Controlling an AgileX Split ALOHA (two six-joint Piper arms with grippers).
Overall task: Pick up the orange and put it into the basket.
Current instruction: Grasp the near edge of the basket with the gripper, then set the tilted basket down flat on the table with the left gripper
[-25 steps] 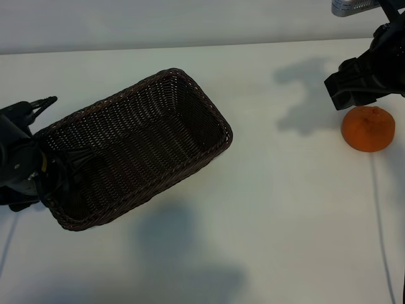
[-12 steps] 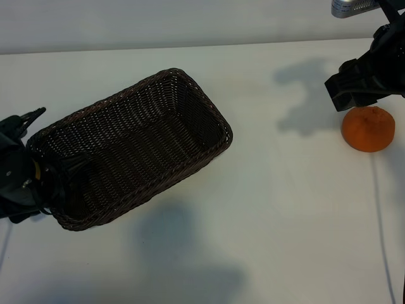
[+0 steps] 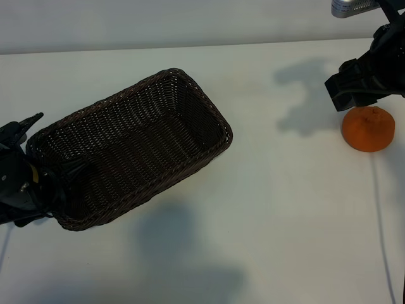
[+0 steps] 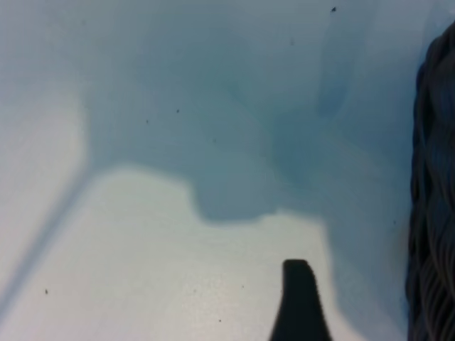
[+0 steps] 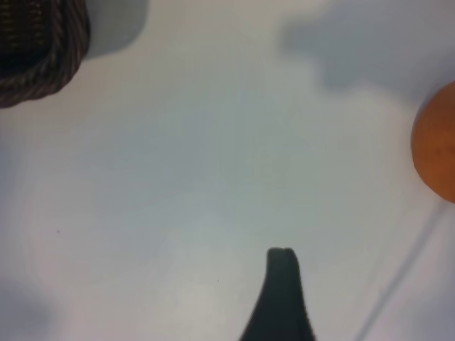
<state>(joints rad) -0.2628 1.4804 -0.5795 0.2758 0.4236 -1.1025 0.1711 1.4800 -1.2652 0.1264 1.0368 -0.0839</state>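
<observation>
The orange [image 3: 368, 128] lies on the white table at the far right, and its edge shows in the right wrist view [image 5: 437, 142]. My right gripper [image 3: 355, 87] hovers just behind and above it, open and holding nothing. One dark finger [image 5: 281, 295] hangs over bare table. The dark brown wicker basket [image 3: 190, 88] lies slanted at centre left. My left gripper [image 3: 54, 176] is at the basket's near-left short end and is open. Its one visible finger [image 4: 298, 302] stands over the table, a gap away from the basket's rim [image 4: 430, 199].
A thin shadow [image 3: 380, 209] runs across the table below the orange toward the front right. A corner of the basket [image 5: 39, 50] shows far off in the right wrist view. Arm shadows fall on the table behind the orange and in front of the basket.
My left arm has slid a little left and toward the front along the basket's end. The basket, the orange and the right arm have not moved.
</observation>
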